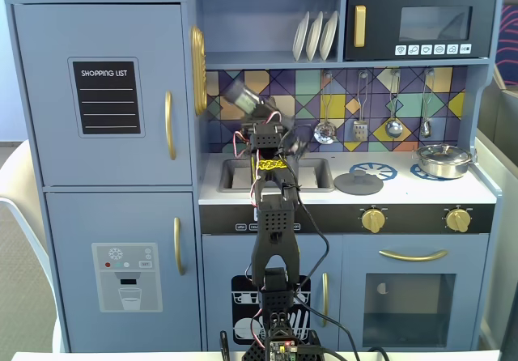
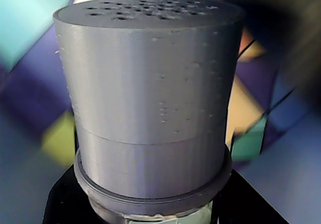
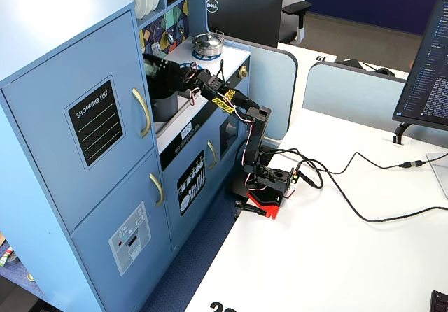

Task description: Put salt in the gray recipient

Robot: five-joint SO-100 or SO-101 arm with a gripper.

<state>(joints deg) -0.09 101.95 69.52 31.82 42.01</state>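
My gripper (image 1: 261,123) is shut on the salt (image 1: 241,98), a gray cylinder held tilted with its top toward the upper left, above the sink in front of the tiled back wall. In the wrist view the salt's holed cap (image 2: 150,83) fills the frame; the black jaws clamp it at the bottom edge, where a strip of pale green label shows. In a fixed view the dark gray recipient (image 3: 165,106) stands in the sink area, just below the gripper (image 3: 168,71) and the salt (image 3: 155,65). From the front it is mostly hidden behind the arm.
A flat round gray lid (image 1: 358,184) lies on the counter right of the sink (image 1: 235,175). A shiny steel pan (image 1: 443,160) sits on the far right burner. Utensils (image 1: 360,106) hang on the back wall; a shelf with plates (image 1: 316,35) is overhead.
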